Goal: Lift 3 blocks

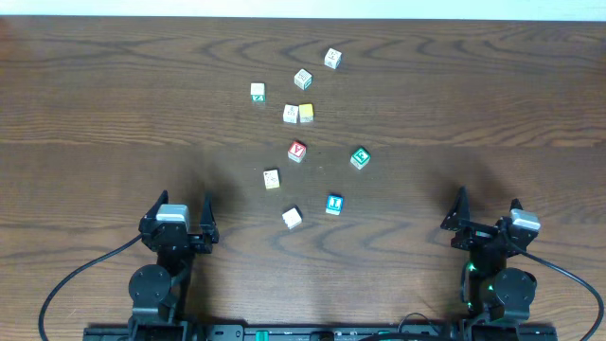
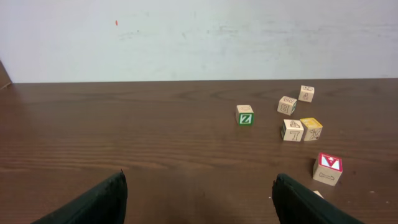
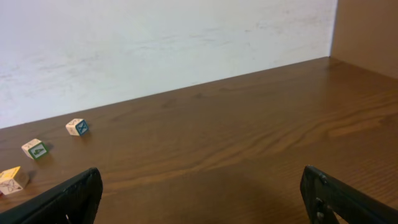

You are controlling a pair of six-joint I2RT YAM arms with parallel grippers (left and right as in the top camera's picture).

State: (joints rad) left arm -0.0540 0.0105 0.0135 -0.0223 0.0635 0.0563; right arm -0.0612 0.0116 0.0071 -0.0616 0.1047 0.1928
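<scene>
Several small wooden alphabet blocks lie scattered on the brown table. Nearest the arms are a cream-faced block [image 1: 292, 218] and a blue-faced block [image 1: 333, 204]. A green-faced block [image 1: 359, 157] sits farther back to the right. My left gripper [image 1: 183, 205] [image 2: 199, 179] rests open at the front left, nothing between its fingers. My right gripper [image 1: 488, 201] [image 3: 200, 173] stands open at the front right, also empty. Both are well short of the blocks.
A red "Y" cube [image 1: 297, 151] [image 2: 328, 168], a yellow cube [image 1: 306, 113] [image 2: 311, 129] [image 3: 11, 179], a green "Z" cube [image 1: 258, 92] [image 2: 245, 115], another cream cube [image 1: 272, 178] and more cubes [image 1: 332, 59] lie behind. A pale wall bounds the far edge.
</scene>
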